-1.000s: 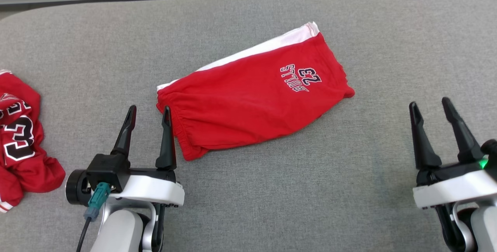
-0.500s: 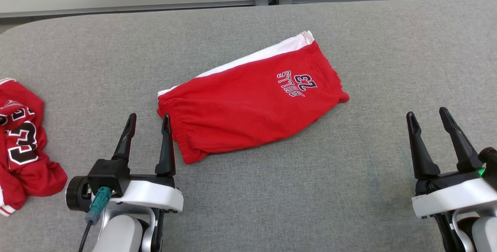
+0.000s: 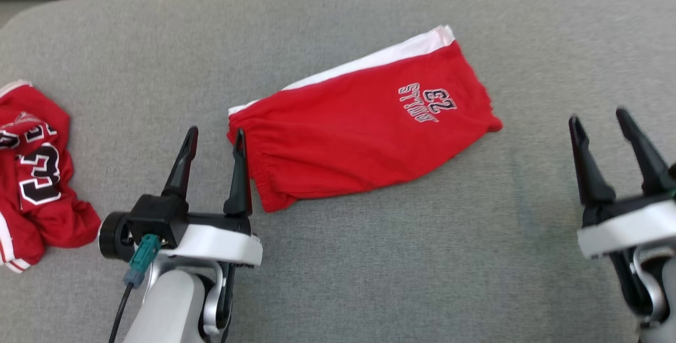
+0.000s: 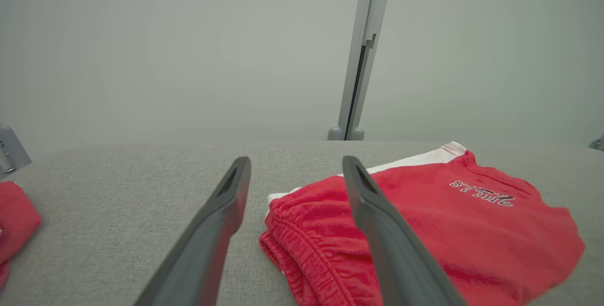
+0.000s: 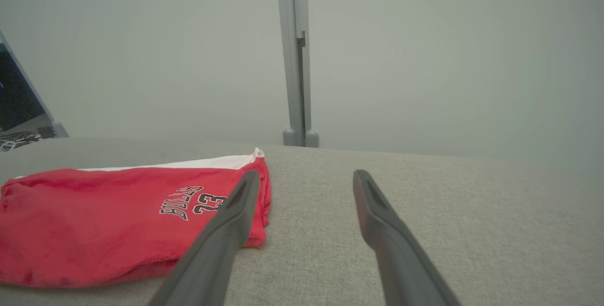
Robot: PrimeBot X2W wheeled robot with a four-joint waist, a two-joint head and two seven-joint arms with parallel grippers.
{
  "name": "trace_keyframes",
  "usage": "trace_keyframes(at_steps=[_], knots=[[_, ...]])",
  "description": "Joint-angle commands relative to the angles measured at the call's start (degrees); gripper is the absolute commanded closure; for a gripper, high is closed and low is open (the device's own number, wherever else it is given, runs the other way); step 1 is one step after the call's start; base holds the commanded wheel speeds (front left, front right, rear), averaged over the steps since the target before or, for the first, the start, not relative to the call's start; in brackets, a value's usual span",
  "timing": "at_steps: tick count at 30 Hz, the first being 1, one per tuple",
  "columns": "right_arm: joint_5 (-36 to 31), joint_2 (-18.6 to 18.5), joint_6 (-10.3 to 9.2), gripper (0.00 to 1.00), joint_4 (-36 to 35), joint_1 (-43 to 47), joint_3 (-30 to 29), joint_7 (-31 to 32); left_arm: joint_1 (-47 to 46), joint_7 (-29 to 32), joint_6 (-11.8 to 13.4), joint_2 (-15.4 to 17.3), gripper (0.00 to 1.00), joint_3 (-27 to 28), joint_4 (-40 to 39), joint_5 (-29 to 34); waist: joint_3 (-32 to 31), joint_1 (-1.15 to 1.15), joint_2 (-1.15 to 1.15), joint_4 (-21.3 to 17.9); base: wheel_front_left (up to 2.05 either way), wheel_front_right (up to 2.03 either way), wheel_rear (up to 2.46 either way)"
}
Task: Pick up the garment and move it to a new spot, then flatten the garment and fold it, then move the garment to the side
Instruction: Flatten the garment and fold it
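A crumpled red basketball jersey with black-and-white numerals (image 3: 37, 174) lies at the nine o'clock edge of the grey fabric-covered table (image 3: 369, 258) in the head view, well apart from the other cloth. At its three o'clock hangs the left gripper (image 3: 216, 131), its two dark fingers spread wide with nothing between them. The tip of its inner finger sits just beside the gathered waistband of the garment; whether it touches cannot be told. In the left wrist view this gripper (image 4: 295, 160) frames that waistband corner in its gap, with the jersey (image 4: 14, 221) at nine o'clock.

The garment is a pair of folded red shorts with a white side stripe and a "BULLS 23" print (image 3: 364, 126). It lies flat near the middle of the table, its length running from eight o'clock to two o'clock. The waistband is at the eight o'clock end, the print is near the two o'clock end, and the white stripe runs along the far edge.

At four o'clock of the shorts, well apart from them, the right gripper (image 3: 597, 116) is also parted wide and empty. In the right wrist view the red shorts (image 5: 108, 221) lie at nine o'clock of that gripper (image 5: 306, 172) — its left finger crosses the hem corner in the picture. A grey upright post (image 5: 295, 61) stands at twelve o'clock beyond the table.
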Motion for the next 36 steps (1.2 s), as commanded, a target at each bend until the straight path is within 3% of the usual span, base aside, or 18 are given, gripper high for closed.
trace_keyframes(at_steps=[1,10,19,20,21,22,28,36], knots=[[-0.12,-0.45,0.00,0.00,0.34,-0.86,-0.07,-0.02,-1.00,-0.26,-0.02,0.00,0.00,-0.03,-0.18,-0.33,2.08,0.00,0.00,1.53,0.00,0.00,0.00],[2.83,-4.28,-0.01,0.00,13.60,-15.44,8.61,1.67,-4.92,-0.26,0.26,-0.71,0.00,-1.72,-1.37,-0.75,7.94,0.00,0.00,5.69,0.00,0.00,0.00],[8.74,-1.62,0.02,0.00,27.52,-19.27,15.88,5.46,-4.65,-0.26,1.02,-0.93,0.00,-2.41,-0.65,-1.88,8.23,0.00,0.00,6.20,0.00,0.00,0.00],[9.17,-1.49,0.02,0.29,27.96,-19.09,16.60,5.60,-4.45,-0.26,1.08,-0.91,0.00,-2.30,-0.60,-1.78,8.15,0.00,0.00,6.03,0.00,0.00,0.00],[9.76,-1.35,0.02,0.69,28.12,-19.10,17.11,5.12,-4.26,-0.26,1.15,-0.88,0.00,-2.20,-0.55,-1.79,8.04,0.00,0.00,5.90,0.00,0.00,0.00],[10.30,-1.36,0.02,1.00,28.40,-18.93,17.48,5.04,-4.20,-0.26,1.14,-0.89,0.00,-2.16,-0.59,-1.84,7.93,0.00,0.00,5.78,0.00,0.00,0.00],[11.95,-1.30,-0.01,1.00,26.77,-16.83,17.12,0.01,-3.93,-0.26,1.02,-0.91,0.00,-1.66,-1.04,-0.62,6.61,0.00,0.00,4.36,0.00,0.00,0.00],[13.77,-0.28,-0.01,1.00,20.57,-5.96,14.65,-4.98,-1.95,-0.26,0.44,-0.47,0.00,-0.80,-1.23,0.69,3.15,0.00,0.00,0.76,0.00,0.00,0.00]])
